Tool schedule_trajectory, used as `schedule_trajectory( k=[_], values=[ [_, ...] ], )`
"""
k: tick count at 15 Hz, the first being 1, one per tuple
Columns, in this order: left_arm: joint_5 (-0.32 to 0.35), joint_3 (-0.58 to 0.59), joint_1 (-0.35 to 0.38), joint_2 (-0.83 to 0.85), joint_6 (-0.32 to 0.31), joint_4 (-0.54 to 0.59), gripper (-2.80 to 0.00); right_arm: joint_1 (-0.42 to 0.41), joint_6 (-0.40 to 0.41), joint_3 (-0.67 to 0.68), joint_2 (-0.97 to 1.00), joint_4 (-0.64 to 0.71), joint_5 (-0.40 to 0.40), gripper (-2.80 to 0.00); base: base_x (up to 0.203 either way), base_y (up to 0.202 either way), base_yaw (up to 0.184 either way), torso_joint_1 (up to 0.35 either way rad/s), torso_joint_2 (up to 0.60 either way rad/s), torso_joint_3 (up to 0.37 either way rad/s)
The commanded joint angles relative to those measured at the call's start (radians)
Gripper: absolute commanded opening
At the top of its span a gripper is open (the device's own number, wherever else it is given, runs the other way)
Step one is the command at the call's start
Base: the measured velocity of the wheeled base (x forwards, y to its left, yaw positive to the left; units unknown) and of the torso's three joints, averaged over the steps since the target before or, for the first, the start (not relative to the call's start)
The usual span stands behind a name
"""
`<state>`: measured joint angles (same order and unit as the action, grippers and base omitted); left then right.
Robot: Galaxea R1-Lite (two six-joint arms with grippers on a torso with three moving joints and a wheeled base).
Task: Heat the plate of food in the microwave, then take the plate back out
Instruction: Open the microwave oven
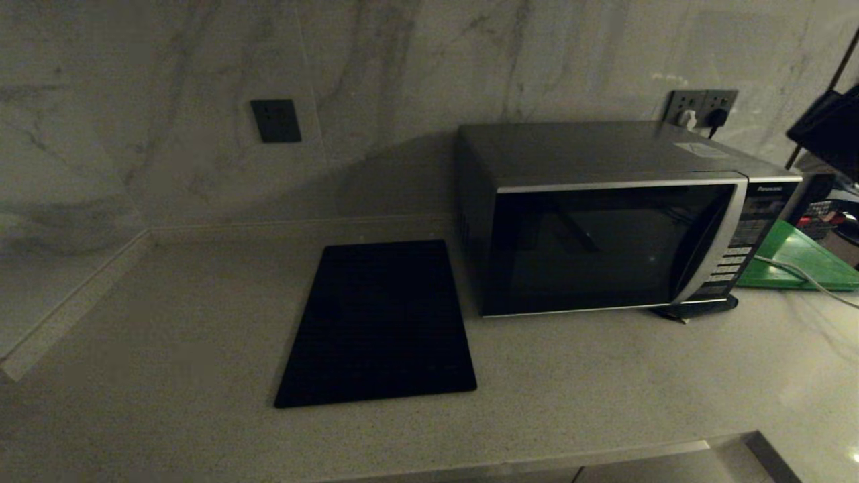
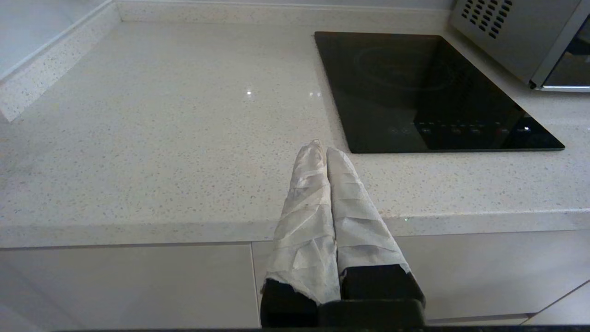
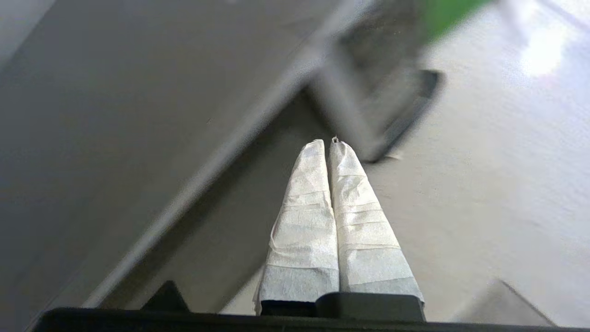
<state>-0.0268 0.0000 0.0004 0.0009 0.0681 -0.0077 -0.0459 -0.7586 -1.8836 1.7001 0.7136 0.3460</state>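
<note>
The black and silver microwave point(image 1: 607, 221) stands on the counter at the right with its dark glass door closed. Its side corner point(image 2: 525, 37) shows in the left wrist view, and its blurred front lower corner point(image 3: 364, 83) in the right wrist view. The lavender plate of food is not in any view. My left gripper point(image 2: 322, 148) is shut and empty, over the counter's front edge, left of the black panel. My right gripper point(image 3: 328, 144) is shut and empty, high over the counter near the microwave's front right corner. Only my right arm shows in the head view.
A flat black rectangular panel point(image 1: 379, 322) lies in the counter left of the microwave. A green board point(image 1: 798, 258) with a white cable point(image 1: 805, 276) across it lies to the right. Wall sockets point(image 1: 701, 107) sit behind the microwave. The counter's front edge point(image 2: 138, 226) runs below the left gripper.
</note>
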Motion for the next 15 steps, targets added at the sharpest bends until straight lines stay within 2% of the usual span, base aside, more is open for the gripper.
schedule_trajectory(
  k=[1, 2, 4, 6, 7, 9, 11, 15],
  values=[
    [-0.001, 0.000, 0.001, 0.001, 0.001, 0.000, -2.80, -0.266, 0.003, 0.178, -0.105, -0.036, -0.354, -2.80, 0.000, 0.000, 0.000, 0.000, 0.00, 0.000],
    [-0.001, 0.000, 0.000, 0.001, 0.001, 0.000, -2.80, -0.372, 0.009, 0.298, -0.103, -0.088, -0.522, -2.80, 0.000, 0.000, 0.000, 0.000, 0.00, 0.000],
    [-0.001, 0.000, 0.000, 0.001, 0.001, 0.000, -2.80, -0.536, 0.034, 0.477, -0.046, -0.221, -0.869, -2.80, 0.000, 0.000, 0.000, 0.000, 0.00, 0.000],
    [-0.001, -0.001, 0.001, 0.001, 0.001, 0.000, -2.80, -0.615, 0.057, 0.520, 0.091, -0.303, -1.086, -2.80, 0.000, 0.000, 0.000, 0.000, 0.00, 0.000],
    [-0.001, 0.000, 0.001, 0.001, 0.001, 0.000, -2.80, -0.634, 0.070, 0.523, 0.152, -0.348, -1.165, -2.80, 0.000, 0.000, 0.000, 0.000, 0.00, 0.000],
    [-0.001, 0.000, 0.001, 0.001, 0.001, 0.000, -2.80, -0.653, 0.087, 0.506, 0.267, -0.459, -1.297, -2.80, 0.000, 0.000, 0.000, 0.000, 0.00, 0.000],
    [-0.001, 0.000, 0.001, 0.001, 0.001, 0.000, -2.80, -0.660, 0.092, 0.484, 0.347, -0.567, -1.374, -2.80, 0.000, 0.000, 0.000, 0.000, 0.00, 0.000],
    [-0.001, 0.000, 0.001, 0.001, 0.001, 0.000, -2.80, -0.658, 0.092, 0.465, 0.456, -0.700, -1.388, -2.80, 0.000, 0.000, 0.000, 0.000, 0.00, 0.000]
  ],
)
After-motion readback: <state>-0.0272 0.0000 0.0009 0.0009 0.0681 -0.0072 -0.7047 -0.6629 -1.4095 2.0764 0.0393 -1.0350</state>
